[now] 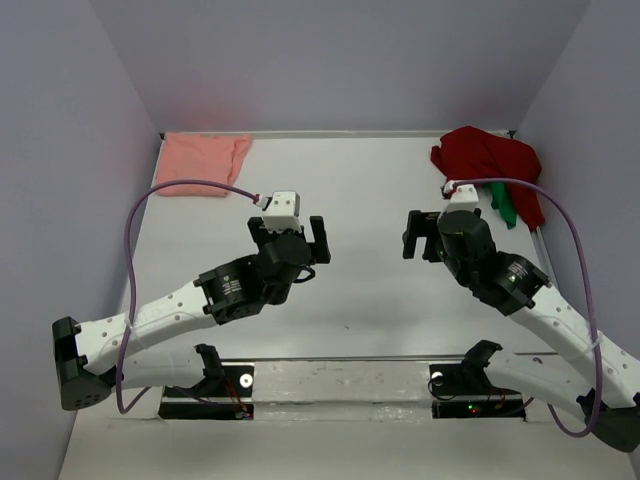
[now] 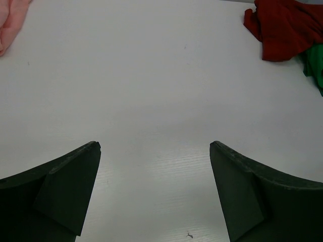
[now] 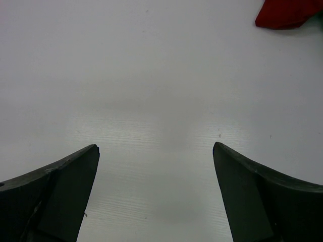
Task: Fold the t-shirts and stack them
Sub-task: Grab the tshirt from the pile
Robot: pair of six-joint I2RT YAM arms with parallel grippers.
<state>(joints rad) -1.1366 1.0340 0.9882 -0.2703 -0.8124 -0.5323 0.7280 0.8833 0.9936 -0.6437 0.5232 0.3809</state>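
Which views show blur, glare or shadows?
Top external: sharp, evenly lit, small reflections on the glossy strip at the near edge. Left wrist: table and dark red t-shirt clear, left fingers dark. Right wrist: softer, faint grey shadow on the table beyond the right fingers.

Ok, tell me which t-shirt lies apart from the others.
The salmon pink t-shirt, alone in the far left corner; the dark red t-shirt and green t-shirt lie bunched together at the far right.
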